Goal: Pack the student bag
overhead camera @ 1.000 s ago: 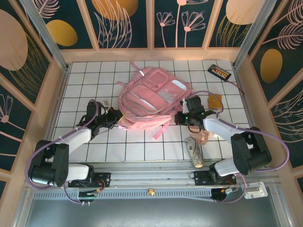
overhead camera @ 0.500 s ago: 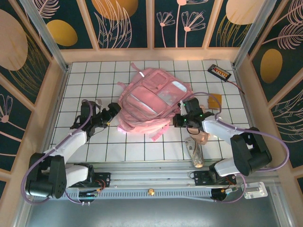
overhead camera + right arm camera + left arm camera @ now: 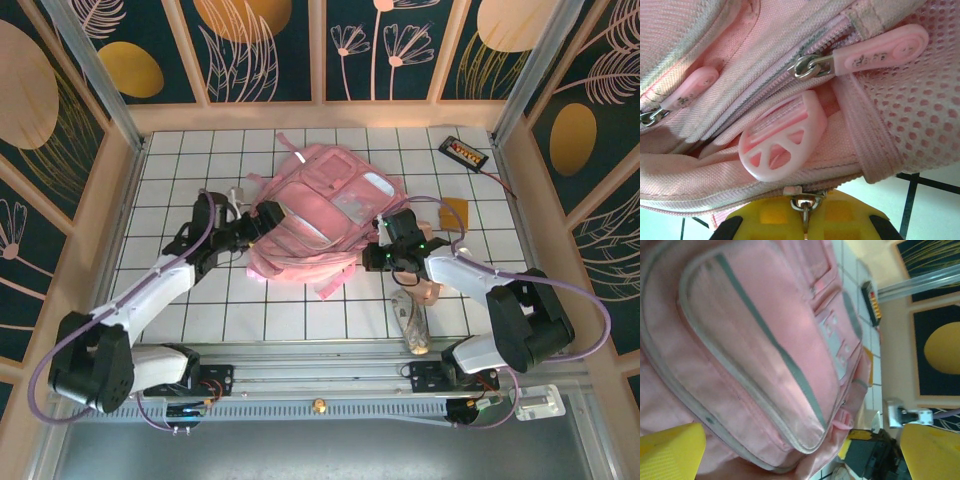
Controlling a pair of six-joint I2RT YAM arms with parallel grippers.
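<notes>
Yellow-padded and spread wide, the left fingers [image 3: 670, 452] are released and grasp nothing, one at each lower corner of the left wrist view, with the front pocket of the student bag [image 3: 765, 340] close beyond them. From above, the left arm [image 3: 160, 285] reaches to the left edge of the student bag [image 3: 320, 205]. The bag lies flat, pockets up, in the middle of the white gridded tabletop [image 3: 180, 170]. The right arm [image 3: 460, 270] meets the bag at its near right corner. There the right fingers [image 3: 765, 217] are clenched on a zipper pull [image 3: 804, 204], whose metal ring sits in the slit between them. Just above this pull hangs a pink plastic buckle [image 3: 782, 145], a rounded loop with spokes. Higher on the bag [image 3: 790, 75] a pink rubber tab [image 3: 880, 50] hangs from a metal slider and carries raised lettering, which is too small and worn to read. A second such tab [image 3: 690, 87] at the left has marks that are equally illegible. A black device [image 3: 463, 152] with an orange label lies at the far right corner of the tabletop, well apart from the bag, and its printing cannot be made out.
</notes>
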